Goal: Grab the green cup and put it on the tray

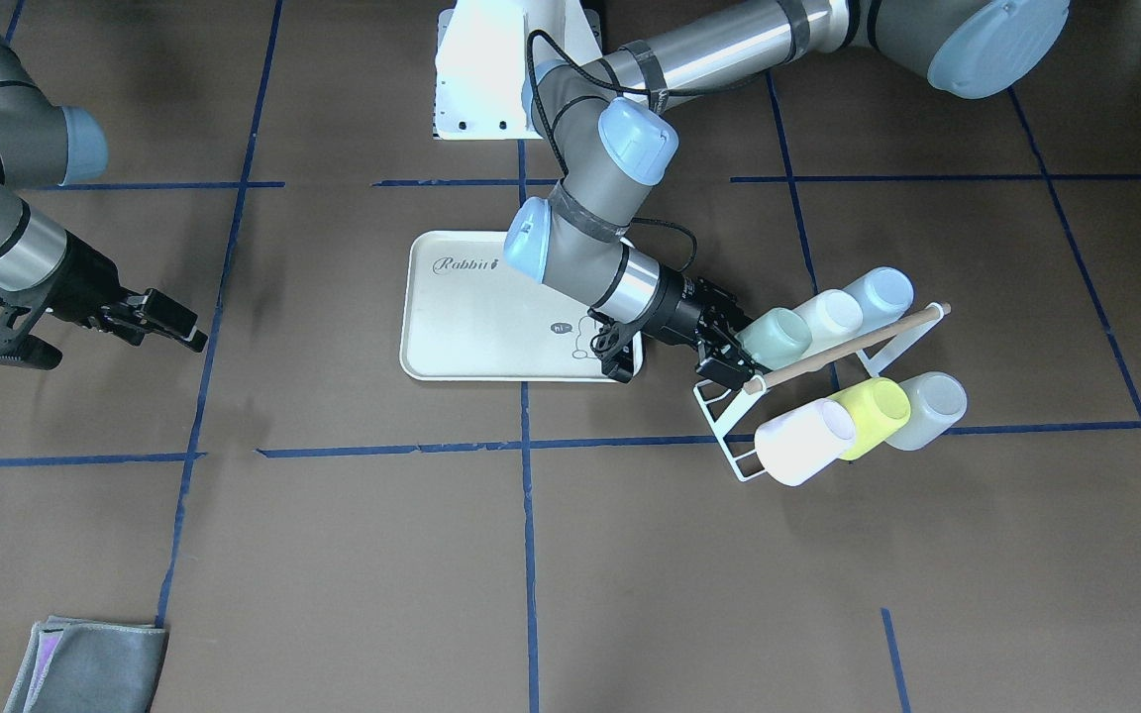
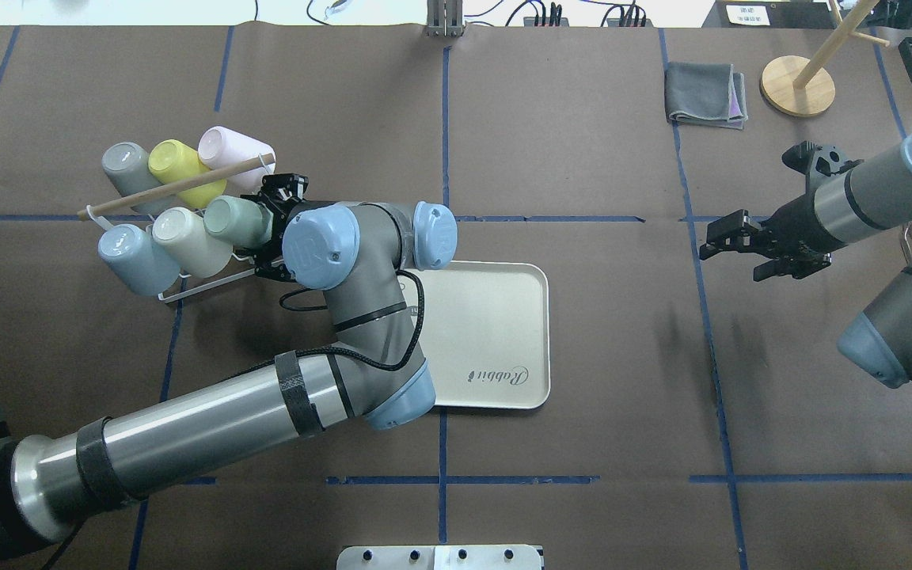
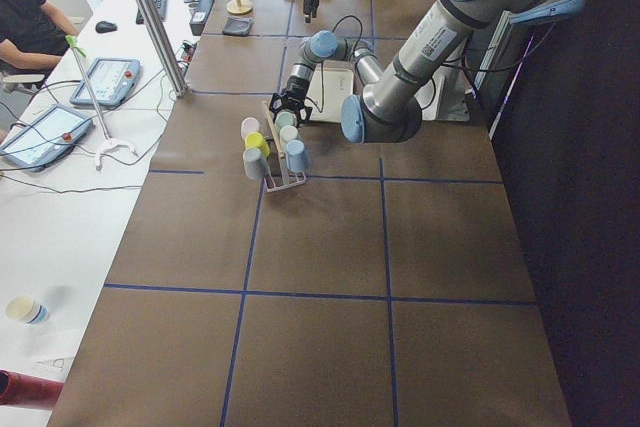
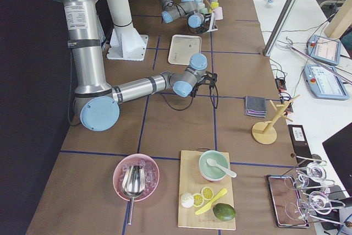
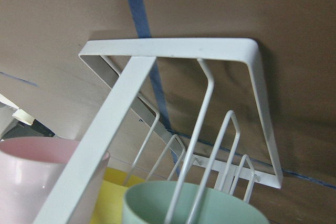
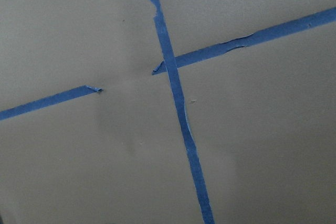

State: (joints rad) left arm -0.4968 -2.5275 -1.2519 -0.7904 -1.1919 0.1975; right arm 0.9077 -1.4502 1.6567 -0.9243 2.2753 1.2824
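The left gripper (image 1: pixel 735 347) has its fingers (image 1: pixel 724 371) flanking the green cup (image 1: pixel 777 335) in its rack (image 1: pixel 729 436), though I cannot tell if they grip it, and lifting it onto the tray (image 1: pixel 471 317) remains.

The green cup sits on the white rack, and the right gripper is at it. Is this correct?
No: the left gripper is at the green cup on the white rack, as the overhead view shows. The right gripper hangs far off.
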